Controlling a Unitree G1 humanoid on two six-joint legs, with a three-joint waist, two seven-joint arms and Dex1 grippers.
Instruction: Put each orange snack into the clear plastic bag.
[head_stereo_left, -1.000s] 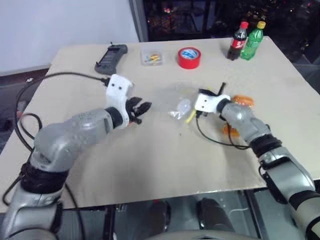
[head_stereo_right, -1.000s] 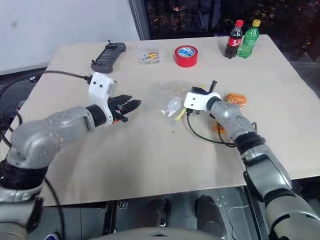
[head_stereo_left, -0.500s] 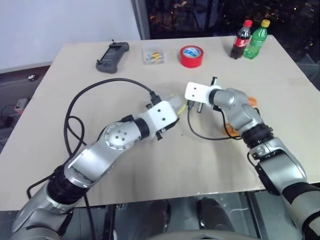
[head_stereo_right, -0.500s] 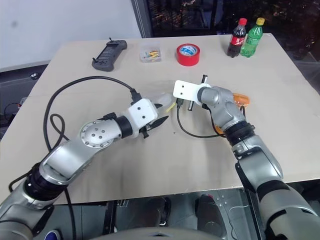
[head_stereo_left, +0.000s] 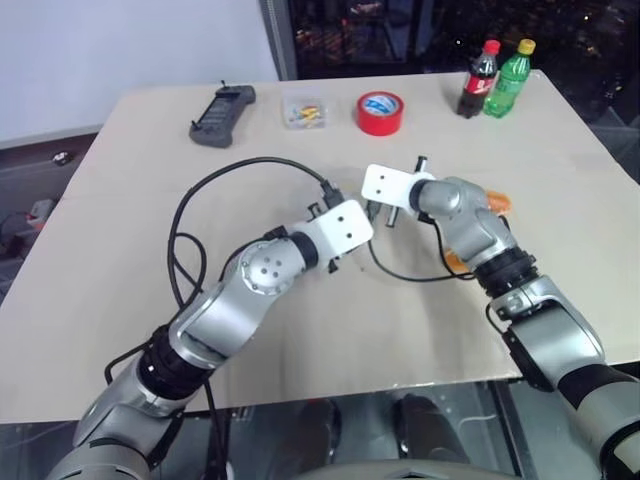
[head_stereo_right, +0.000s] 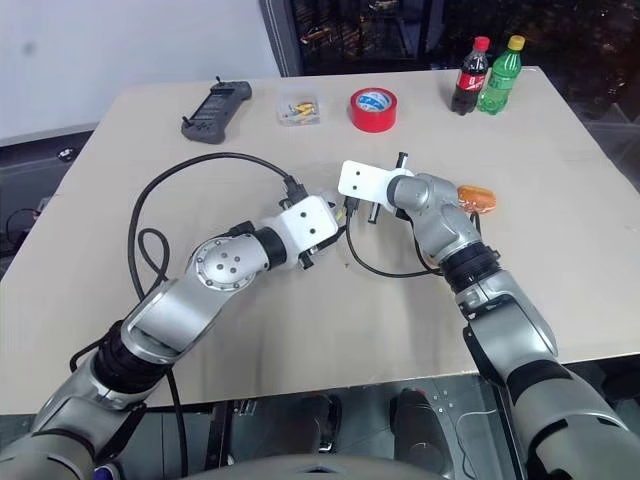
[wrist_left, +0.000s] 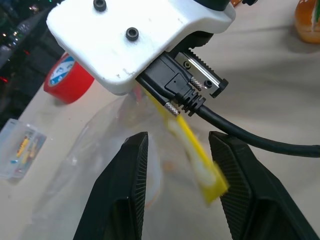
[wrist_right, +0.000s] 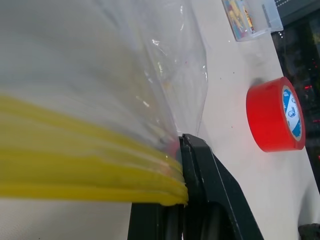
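Nearest to us in the head views, our left arm reaches from the lower left of the frame toward the middle of the table (head_stereo_left: 300, 340), a black cable (head_stereo_left: 215, 190) looping off its wrist. Our left gripper (wrist_left: 177, 175) shows in its own wrist view with its two black fingers (wrist_left: 122, 190) standing apart, released, holding nothing. Between them, a little beyond the tips, hangs the clear plastic bag (wrist_left: 95, 150) with its yellow seal strip (wrist_left: 192, 150); we cannot tell whether either finger touches the film.

Just past that, at the centre of the frame, our right gripper (wrist_right: 187, 200) is clenched on the bag's yellow strip (wrist_right: 90, 170), the crinkly film fanning away from the pinch. In the left wrist view the right wrist's white housing (wrist_left: 135, 35) and its cable plug sit directly above the strip. In the head views the bag is mostly hidden behind the two wrists at mid-table.

To the right of centre, one orange snack (head_stereo_right: 476, 198) lies on the table just behind our right forearm. A second orange snack (head_stereo_left: 455, 259) peeps out beside the forearm lower down, though most of it is covered, so we read it with some caution. Both snacks lie outside the bag.

Along the top of the frame, from left to right, sit a black handheld device (head_stereo_left: 222, 102), a small clear box (head_stereo_left: 304, 111), a red tape roll (head_stereo_left: 379, 112), and at the upper right a cola bottle (head_stereo_left: 477, 79) beside a green bottle (head_stereo_left: 507, 77), both upright.
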